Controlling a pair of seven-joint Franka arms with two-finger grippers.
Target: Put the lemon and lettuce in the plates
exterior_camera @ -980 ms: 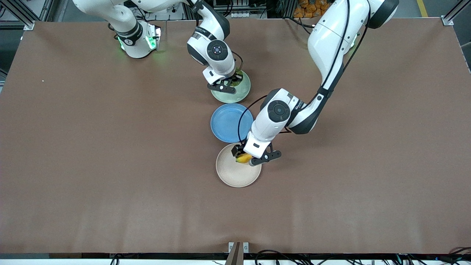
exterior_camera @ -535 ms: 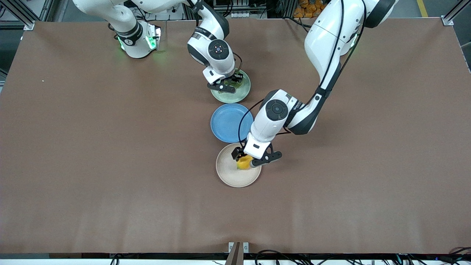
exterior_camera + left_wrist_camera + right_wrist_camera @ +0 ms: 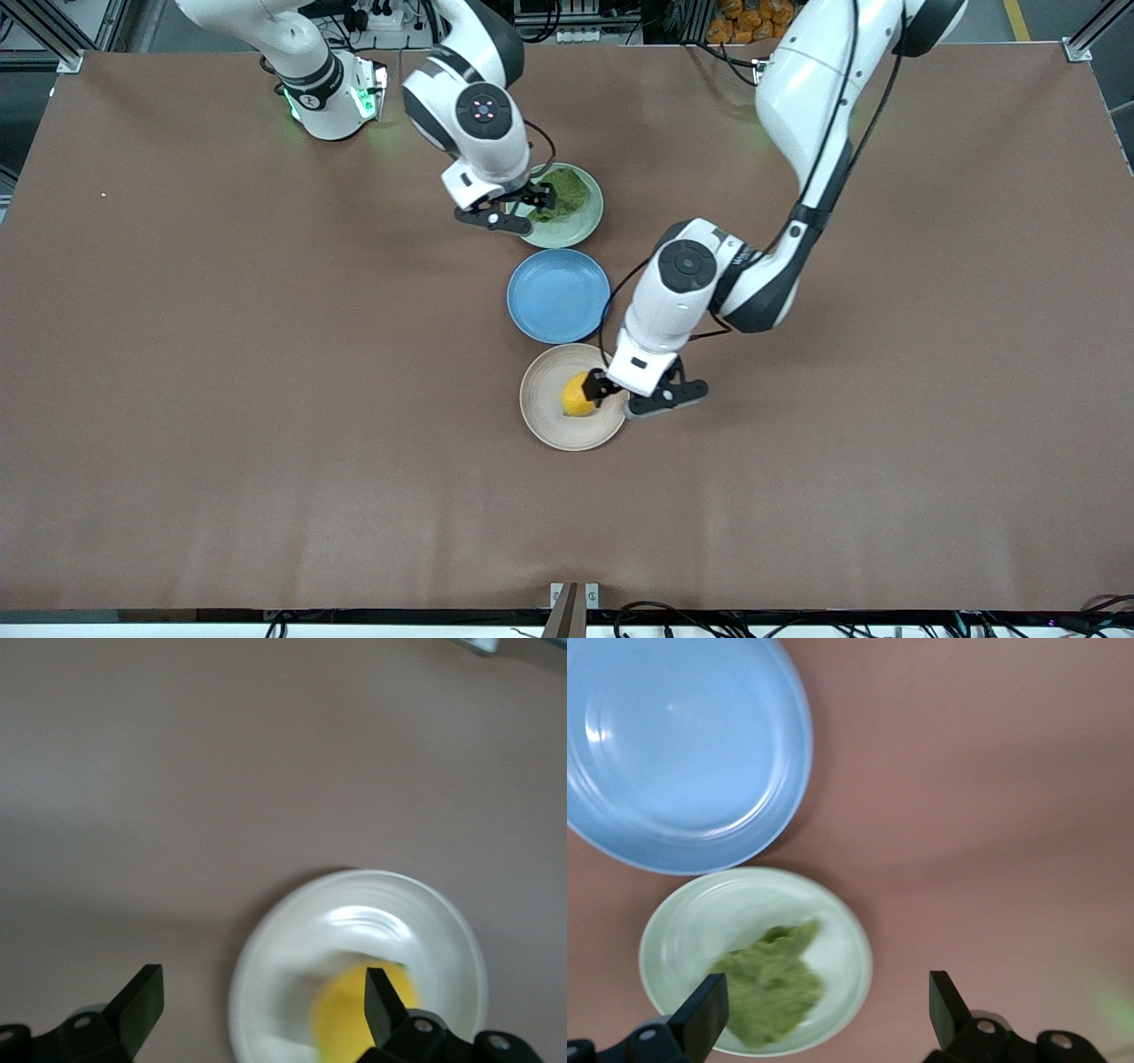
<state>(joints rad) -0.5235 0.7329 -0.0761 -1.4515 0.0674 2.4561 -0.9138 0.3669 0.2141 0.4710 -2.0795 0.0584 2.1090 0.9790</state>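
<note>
Now lift both spread, empty claws up and away: left claw [image 3: 640, 400] beside the lemon [image 3: 578, 395], right claw [image 3: 511, 209] beside the lettuce [image 3: 562, 192].

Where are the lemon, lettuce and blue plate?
lemon [image 3: 578, 395], front view, middle of the fruit.
lettuce [image 3: 771, 981], right wrist view, middle of the leaf.
blue plate [image 3: 556, 295], front view, bare middle.

High front overview; wrist cameras close, downward.
</note>
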